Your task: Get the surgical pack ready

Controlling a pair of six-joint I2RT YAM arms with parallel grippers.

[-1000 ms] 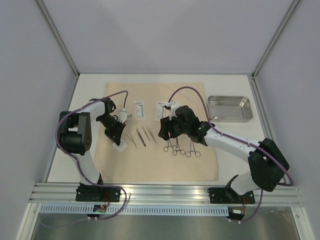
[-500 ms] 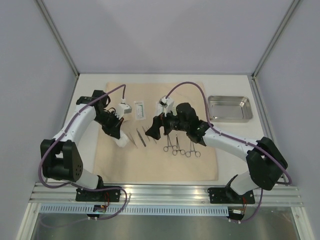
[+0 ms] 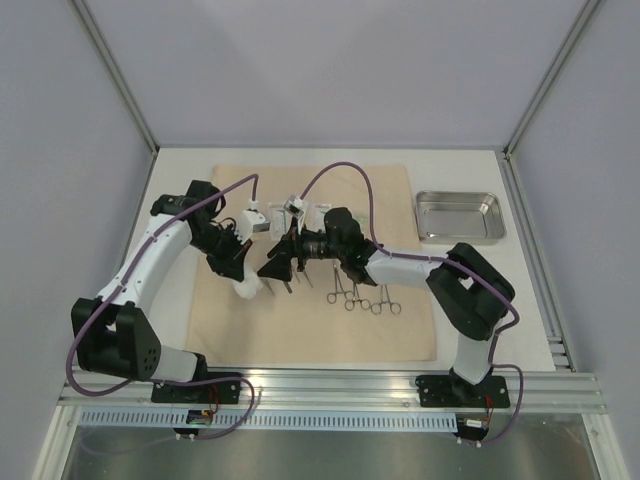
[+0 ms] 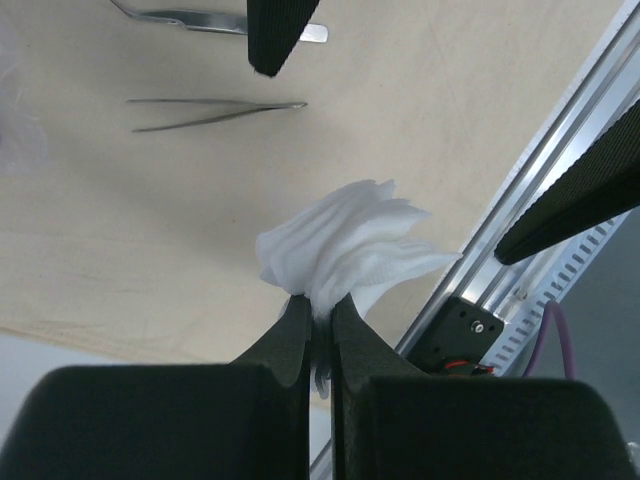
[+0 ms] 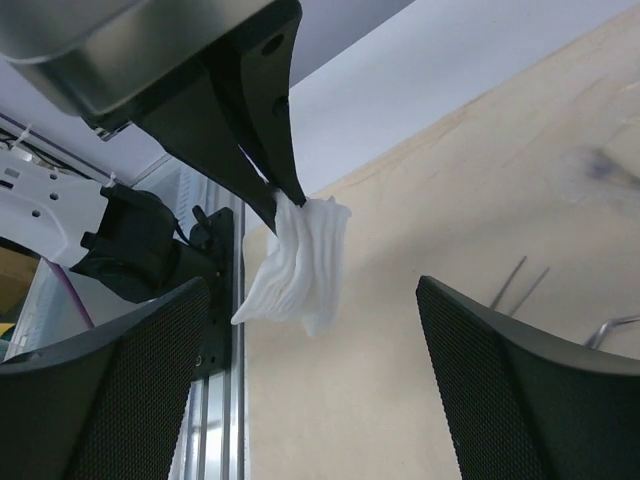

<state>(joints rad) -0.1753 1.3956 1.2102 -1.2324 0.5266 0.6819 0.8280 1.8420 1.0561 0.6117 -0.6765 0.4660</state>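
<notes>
While the left gripper (image 4: 320, 318) pinches a ruffled white gauze-pad stack (image 4: 345, 245) mid-frame, the right gripper (image 5: 312, 300), stretched leftward, gapes wide.

Matt tan cloth (image 3: 310, 330), shiny steel tray (image 3: 460, 216)

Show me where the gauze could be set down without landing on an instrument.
Free: the near strip of the large tan cloth sheet, between the steel scissor-handled clamps and the cloth's front edge; also the shallow shiny steel tray, which holds nothing. Crowded: the cloth's middle, where thin steel tweezers, clamps, left fingers and right fingers meet around the white gauze pads.
</notes>
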